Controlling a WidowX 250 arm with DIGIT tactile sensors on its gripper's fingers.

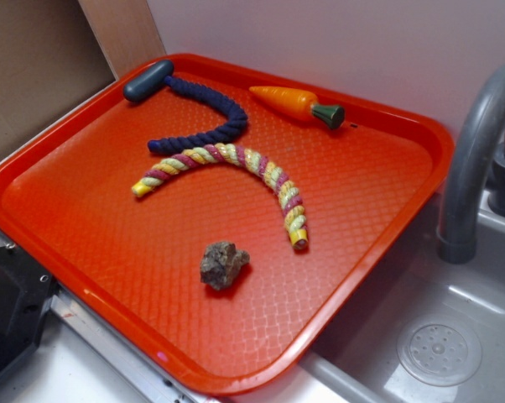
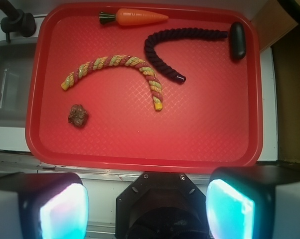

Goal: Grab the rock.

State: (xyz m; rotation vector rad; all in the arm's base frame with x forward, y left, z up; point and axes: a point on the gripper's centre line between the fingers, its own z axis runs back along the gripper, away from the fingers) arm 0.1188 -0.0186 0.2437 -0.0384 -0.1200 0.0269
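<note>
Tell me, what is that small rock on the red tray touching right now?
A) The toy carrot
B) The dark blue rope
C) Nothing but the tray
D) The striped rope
C. The rock lies alone on bare tray surface, with a clear gap to the striped rope; the carrot and dark blue rope lie farther off, and the gripper stands wide open off the tray.

No writing, label, brand, number or sign could be read anywhere, neither on the red tray [image 1: 59, 218], nor the toy carrot [image 1: 296, 103], nor the two ropes, nor the sink [image 1: 454, 336] beside them.
</note>
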